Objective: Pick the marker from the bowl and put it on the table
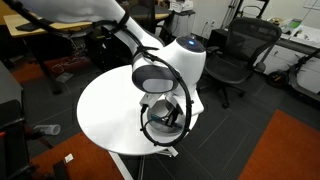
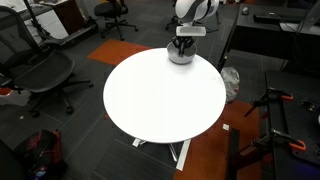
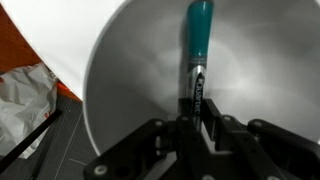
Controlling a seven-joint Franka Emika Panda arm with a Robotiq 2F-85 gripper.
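In the wrist view the teal-blue marker (image 3: 198,40) lies inside the grey bowl (image 3: 125,90), its teal end pointing away from me. My gripper (image 3: 197,118) is closing on the marker, with a finger on either side of it inside the bowl. In an exterior view the gripper (image 2: 182,42) reaches straight down into the bowl (image 2: 181,58) at the far edge of the round white table (image 2: 160,100). In an exterior view the gripper (image 1: 165,118) stands at the table's (image 1: 105,110) edge, and the bowl is visible beneath it there.
Black office chairs stand around the table (image 1: 235,55) (image 2: 45,75). A wooden desk (image 1: 60,25) is behind the arm. A crumpled white bag (image 3: 20,100) lies on the floor beside the table. Orange carpet (image 2: 205,155) lies under the table.
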